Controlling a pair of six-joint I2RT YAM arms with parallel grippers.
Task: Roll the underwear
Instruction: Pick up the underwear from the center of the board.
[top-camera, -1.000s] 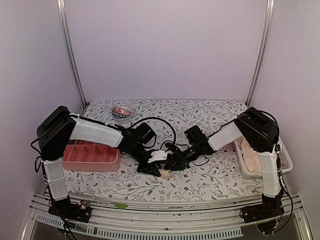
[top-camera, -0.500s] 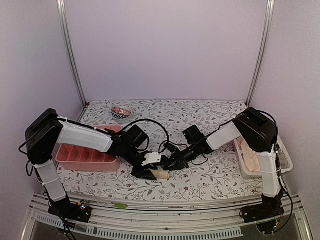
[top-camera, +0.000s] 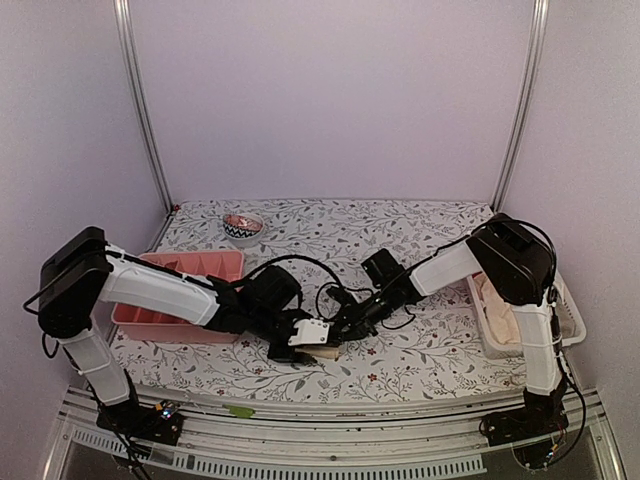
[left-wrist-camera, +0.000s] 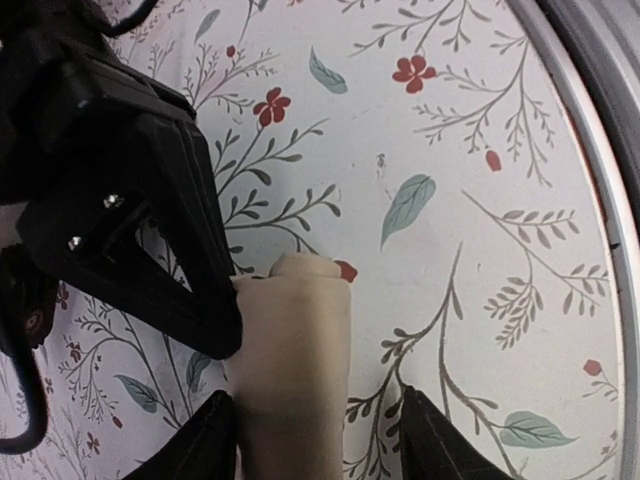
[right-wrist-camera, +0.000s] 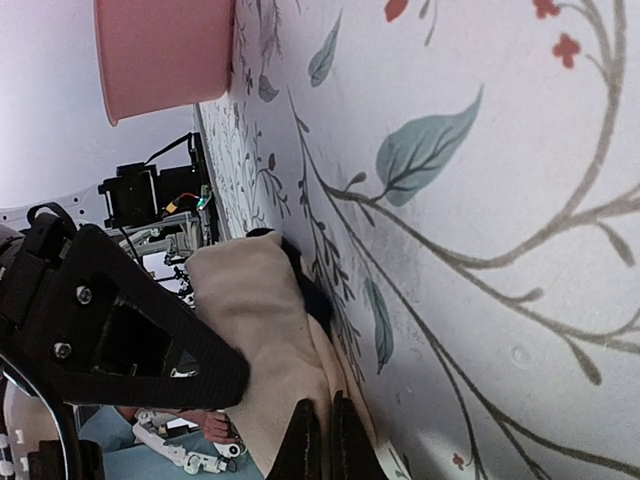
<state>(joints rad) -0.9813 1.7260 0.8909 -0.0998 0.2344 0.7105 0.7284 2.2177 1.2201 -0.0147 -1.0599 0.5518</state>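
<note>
Rolled underwear (left-wrist-camera: 292, 380) on floral tablecloth (left-wrist-camera: 470, 130)

Finding: robotics lab test cell, not a domestic room. The worktop (top-camera: 430, 225), under a floral cloth, is boxed in by plain lilac panels (top-camera: 330, 90) set on aluminium posts (top-camera: 141, 110) at its far corners. A slotted aluminium rail (top-camera: 330, 412) along its near edge carries the left arm base (top-camera: 140, 420) and the right arm base (top-camera: 525, 425).

beige underwear (left-wrist-camera: 295, 370), pink tray (top-camera: 160, 330), floral tablecloth (top-camera: 420, 225)
</note>
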